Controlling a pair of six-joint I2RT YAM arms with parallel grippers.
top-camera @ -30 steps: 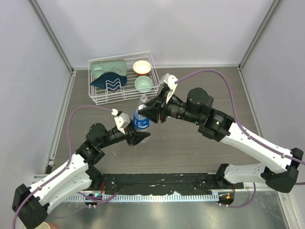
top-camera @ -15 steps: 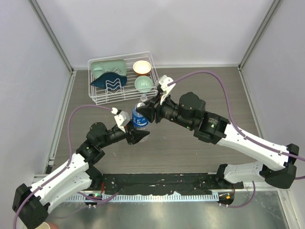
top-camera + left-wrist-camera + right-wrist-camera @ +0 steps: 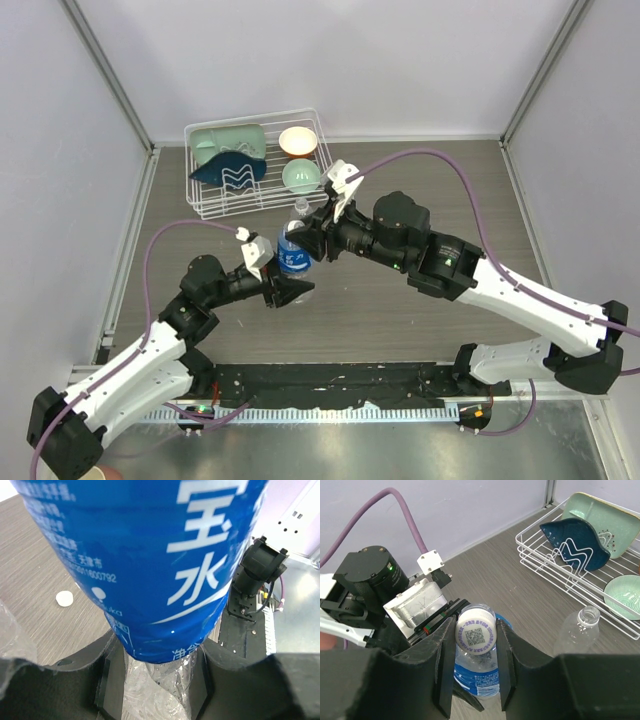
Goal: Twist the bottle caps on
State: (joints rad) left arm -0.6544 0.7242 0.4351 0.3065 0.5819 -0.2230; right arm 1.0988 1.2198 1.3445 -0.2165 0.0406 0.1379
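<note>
The blue-label bottle (image 3: 296,252) is held upright above the table, and its label fills the left wrist view (image 3: 150,555). My left gripper (image 3: 287,291) is shut on the bottle's clear lower part (image 3: 160,680), one finger on each side. My right gripper (image 3: 475,645) is shut on a white cap (image 3: 476,632) with a QR code on top. The cap sits on the bottle's neck, slightly tilted. In the top view the right gripper (image 3: 306,240) covers the bottle's top. The plain bottle (image 3: 580,630) stands open-necked just behind (image 3: 300,212). The second cap (image 3: 64,598) lies on the table.
A white wire rack (image 3: 212,200) stands at the back left. It holds a pale green tray (image 3: 228,138), a dark blue dish (image 3: 228,172), a cream bowl (image 3: 297,140) and a green bowl (image 3: 300,177). The rack also shows in the right wrist view (image 3: 535,555).
My right gripper has turned a little with the cap on the top of the blue-label bottle. The left gripper and the bottle have stayed in place.
</note>
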